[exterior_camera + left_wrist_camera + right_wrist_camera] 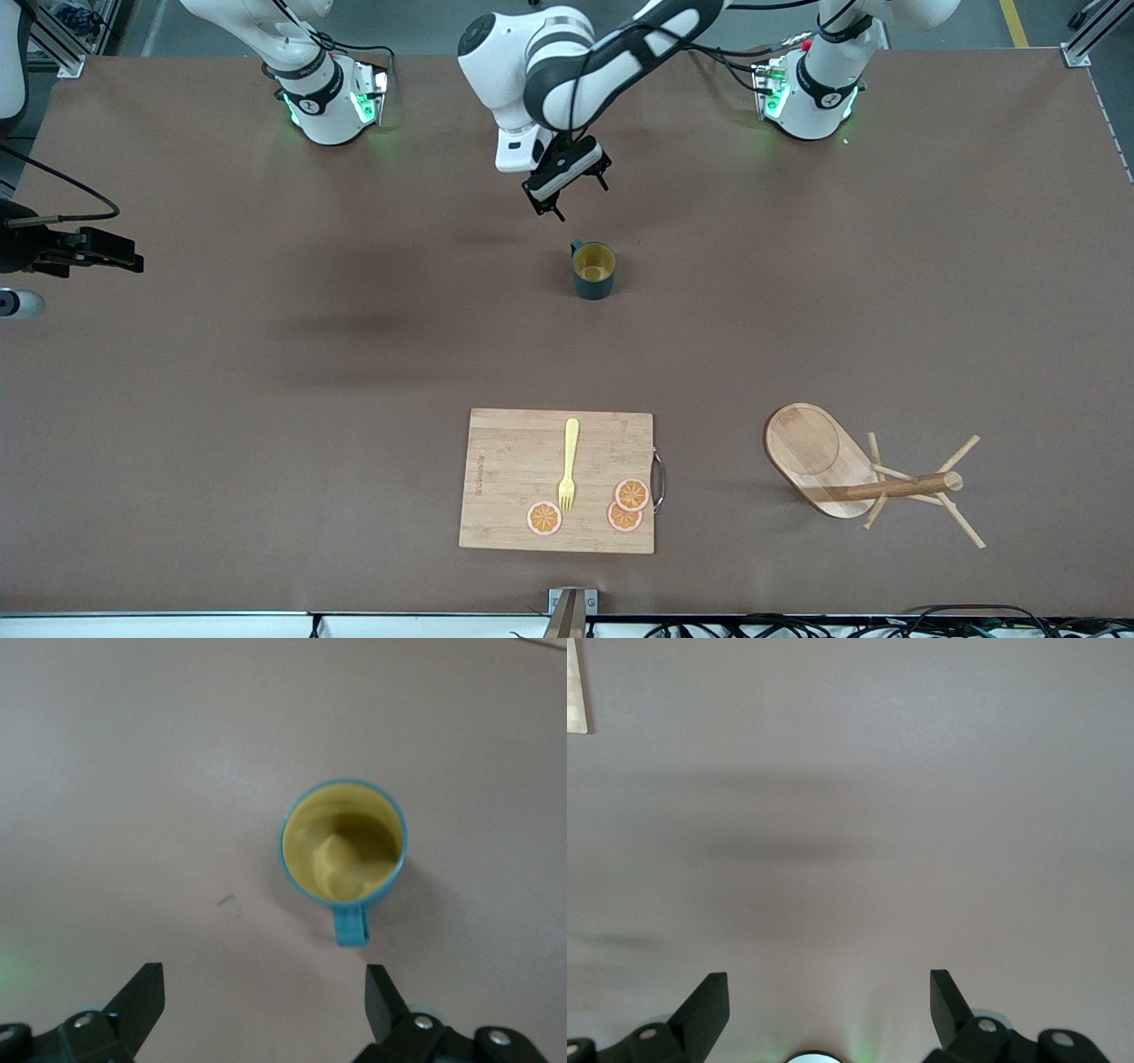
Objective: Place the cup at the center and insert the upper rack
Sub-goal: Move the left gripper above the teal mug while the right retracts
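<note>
While the cup stands upright on bare table, the left gripper hangs above it with fingers spread and empty. Toward the left arm's end, the upper rack stands upright beside the cutting board. With its fingers apart, the right gripper waits over bare table.

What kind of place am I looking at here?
Probably a robotics lab: two white arms bolted to a brown table, with kitchen props, a teal mug, an upright wooden mug tree and a bamboo cutting board.

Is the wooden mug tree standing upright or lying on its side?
Standing upright: the upper rack has its oval base flat on the table, and its post rises up from the base.
</note>
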